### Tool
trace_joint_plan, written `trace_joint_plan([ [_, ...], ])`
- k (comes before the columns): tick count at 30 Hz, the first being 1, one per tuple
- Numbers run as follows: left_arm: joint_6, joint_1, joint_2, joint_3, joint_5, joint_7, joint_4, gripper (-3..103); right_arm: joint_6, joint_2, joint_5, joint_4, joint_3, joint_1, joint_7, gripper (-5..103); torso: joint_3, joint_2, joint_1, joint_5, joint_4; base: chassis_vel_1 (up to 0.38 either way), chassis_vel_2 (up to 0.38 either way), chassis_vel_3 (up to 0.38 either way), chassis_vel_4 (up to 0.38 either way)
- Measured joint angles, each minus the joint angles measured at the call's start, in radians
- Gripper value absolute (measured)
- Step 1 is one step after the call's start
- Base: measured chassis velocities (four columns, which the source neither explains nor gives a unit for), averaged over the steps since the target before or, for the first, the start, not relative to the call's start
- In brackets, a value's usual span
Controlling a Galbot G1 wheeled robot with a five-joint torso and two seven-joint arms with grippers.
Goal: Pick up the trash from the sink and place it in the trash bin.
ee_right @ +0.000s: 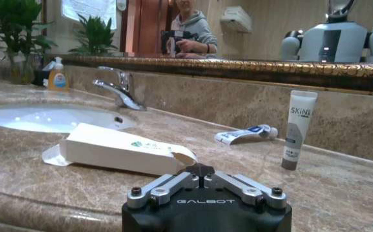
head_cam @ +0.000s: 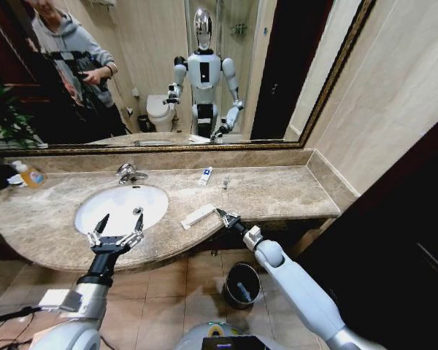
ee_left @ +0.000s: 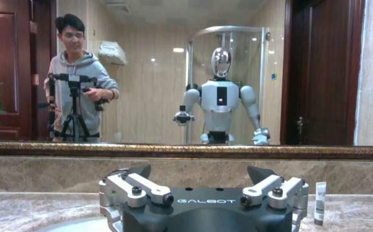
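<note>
The white oval sink (head_cam: 124, 198) (ee_right: 44, 118) is set in a beige marble counter, with a chrome faucet (head_cam: 130, 173) behind it. My left gripper (head_cam: 120, 216) (ee_left: 199, 171) hangs open over the basin's front rim, holding nothing. A flat white packet (head_cam: 198, 216) (ee_right: 122, 152) lies on the counter right of the basin. My right gripper (head_cam: 226, 217) (ee_right: 202, 170) is shut, its tips just at the packet's torn end. A white-blue tube (head_cam: 205, 176) (ee_right: 247, 134) lies by the back wall, and a small upright tube (head_cam: 225, 184) (ee_right: 297, 130) (ee_left: 320, 203) stands beside it. The black trash bin (head_cam: 228, 290) sits on the floor under the counter.
An orange-liquid bottle (head_cam: 31, 175) (ee_right: 57, 75) stands at the counter's far left beside a plant (head_cam: 4, 117). A mirror runs along the back wall. The counter ends at a side wall on the right. The floor is tiled around the bin.
</note>
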Motion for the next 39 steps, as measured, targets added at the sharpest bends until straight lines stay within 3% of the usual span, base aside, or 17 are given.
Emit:
trace_joint_plan([
  [18, 0.000, 0.000, 0.000, 0.000, 0.000, 0.000, 0.000, 100, 0.008, -0.033, 0.038, 0.097, 0.114, -0.080, 0.002, 0, 0.000, 0.000, 0.000, 0.0001, 0.0000, 0.000, 0.000, 0.000, 0.000],
  [29, 0.000, 0.000, 0.000, 0.000, 0.000, 0.000, 0.000, 100, 0.007, -0.086, 0.111, 0.276, 0.326, -0.218, -0.014, 0, 0.000, 0.000, 0.000, 0.0001, -0.0001, 0.000, 0.000, 0.000, 0.000],
  [39, 0.000, 0.000, 0.000, 0.000, 0.000, 0.000, 0.000, 100, 0.002, -0.099, 0.120, 0.328, 0.335, -0.252, -0.004, 0, 0.000, 0.000, 0.000, 0.0002, 0.0000, 0.000, 0.000, 0.000, 0.000],
])
